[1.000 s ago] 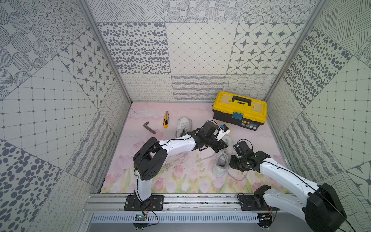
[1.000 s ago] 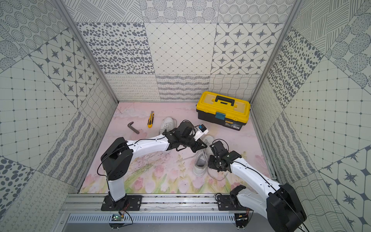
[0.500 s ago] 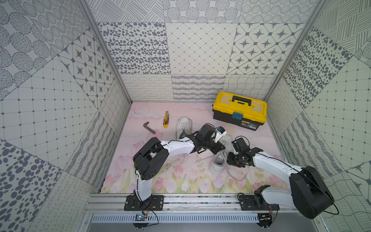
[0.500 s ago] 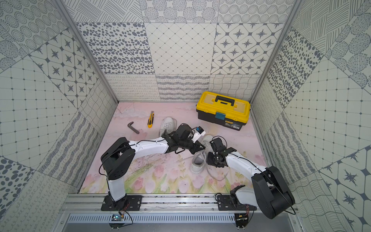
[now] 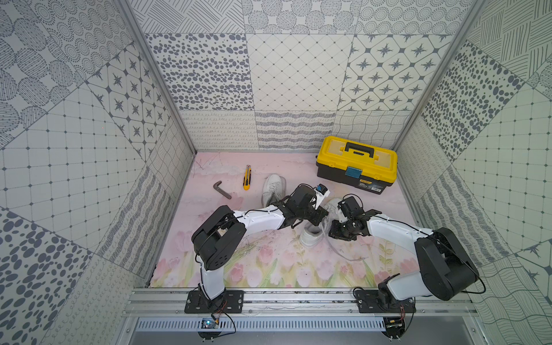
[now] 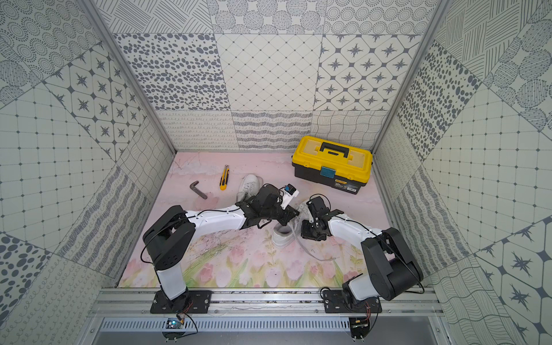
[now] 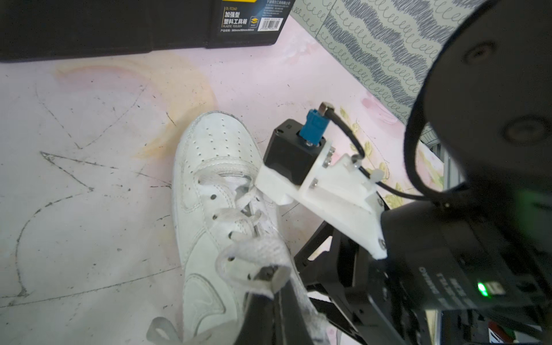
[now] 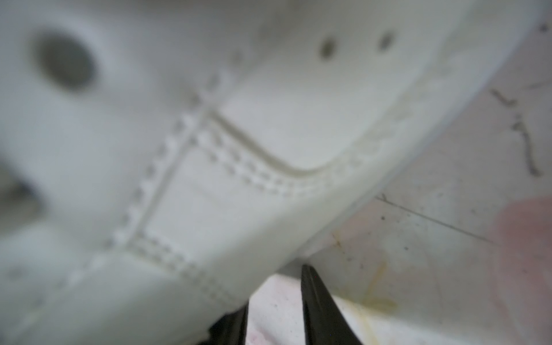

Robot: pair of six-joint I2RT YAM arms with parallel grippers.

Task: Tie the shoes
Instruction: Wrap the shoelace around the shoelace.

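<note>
Covering the cell floor, pink tulip-print mat [image 5: 268, 263], scuffed and marked with pen lines. Yellow-lidded black toolbox [image 5: 357, 158] sits closed at the back on the robot's right, close to the side wall. Both arms reach inward and meet mid-mat over one shoe. Near shoe [image 5: 312, 236], white, stands on its sole between the two grippers, heel toward the rail and toe toward the toolbox; the left wrist view shows its perforated toe and laced eyelets [image 7: 215, 167]. Far shoe [image 5: 273, 188], also white, lies further back, toe toward the back wall, just beside the left arm's wrist and well apart from the toolbox. Left gripper [image 7: 273, 279] is over the near shoe's tongue with jaws pressed together, a lace [image 7: 254, 248] from the upper eyelets pinched and wrapped at its tip. Right gripper [image 8: 274, 286] sits low against the shoe's outer side by the sole edge; its two dark fingers [image 8: 316, 304] stand apart with mat showing between them. Yellow utility knife [image 5: 247, 177] lies near the far shoe, toward the robot's left. Grey hex key [image 5: 222, 189] lies to the left of the knife. Loose lace end [image 5: 343, 254] trails over the mat from the near shoe toward the right arm.
</note>
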